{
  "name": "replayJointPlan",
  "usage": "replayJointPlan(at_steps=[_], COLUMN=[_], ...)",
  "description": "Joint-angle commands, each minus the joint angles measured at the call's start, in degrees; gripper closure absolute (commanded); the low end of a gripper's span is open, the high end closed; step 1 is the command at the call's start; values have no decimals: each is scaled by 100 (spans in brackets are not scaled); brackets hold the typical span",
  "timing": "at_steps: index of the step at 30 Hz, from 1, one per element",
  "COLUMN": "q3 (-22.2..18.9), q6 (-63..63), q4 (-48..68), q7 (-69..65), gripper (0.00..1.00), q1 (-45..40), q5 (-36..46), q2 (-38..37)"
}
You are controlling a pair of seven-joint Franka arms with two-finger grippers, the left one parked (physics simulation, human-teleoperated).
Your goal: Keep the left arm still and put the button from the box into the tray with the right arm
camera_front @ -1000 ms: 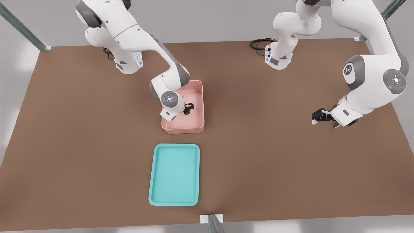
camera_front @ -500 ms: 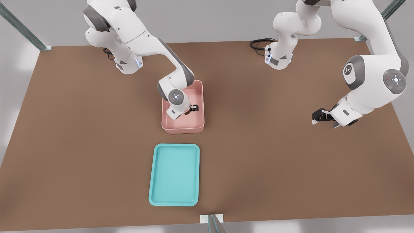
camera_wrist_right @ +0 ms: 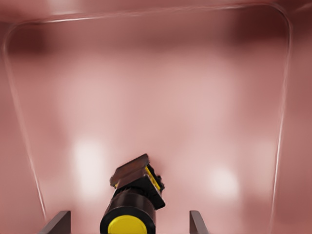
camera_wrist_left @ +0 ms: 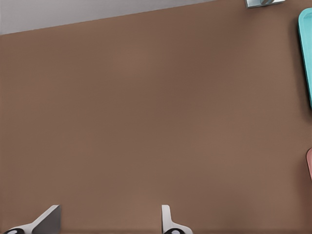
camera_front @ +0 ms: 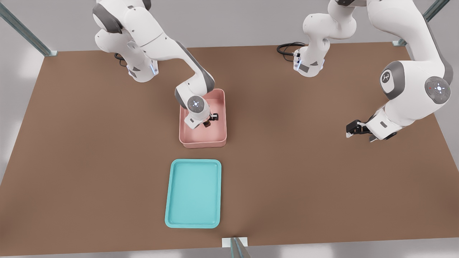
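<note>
The pink box (camera_front: 221, 107) stands mid-table, and my right arm reaches down into it. On the box floor (camera_wrist_right: 161, 87) lies the button (camera_wrist_right: 132, 200), a small dark block with a round yellow cap. It can't be made out in the front view. My gripper (camera_wrist_right: 126, 222) is low inside the box and open, one fingertip on each side of the button without touching it. The gripper (camera_front: 212, 119) is dark against the pink. The turquoise tray (camera_front: 193, 193) lies nearer the front edge, with nothing in it.
The box's tall walls (camera_wrist_right: 280, 126) surround the gripper on all sides. A strip of brown table (camera_front: 200, 153) separates box and tray. The parked arm (camera_front: 394, 107) hangs at the front view's right. Tray edge (camera_wrist_left: 306, 48) and box corner (camera_wrist_left: 310, 168) show in the left wrist view.
My right arm's wrist has shifted toward the front view's right and slightly back over the box. The gripper stays down in the box by the button, which has not moved.
</note>
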Motion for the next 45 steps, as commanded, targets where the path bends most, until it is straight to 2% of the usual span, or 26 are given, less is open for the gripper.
replayJointPlan(at_steps=[1, 2, 4, 10, 13, 17, 22, 25, 30, 34, 38, 45], q3=[0, 0, -9, -17, -17, -26, -149, -246, -264, -264, -246, -369], q6=[174, 279, 279, 271, 279, 95, -827, -1540, -1944, -3086, -3430, -3175], q4=[7, 7, 8, 34, 34, 43, 323, 1000, 1791, 3443, 4621, 5984], q7=[-90, -98, -116, -90, -98, -90, -142, -257, -749, -1030, -1355, -2278], gripper=[7, 9, 20, 44, 51, 54, 55, 55, 55, 55, 55, 55], q1=[-8, -8, -17, -26, -35, -35, -52, -201, -729, -1142, -1353, -1564], q5=[-24, -24, -24, -15, -15, -15, -15, -32, -41, -50, -50, -68], q2=[27, 53, 62, 53, 62, -157, -703, -676, -474, 474, 1248, 2391])
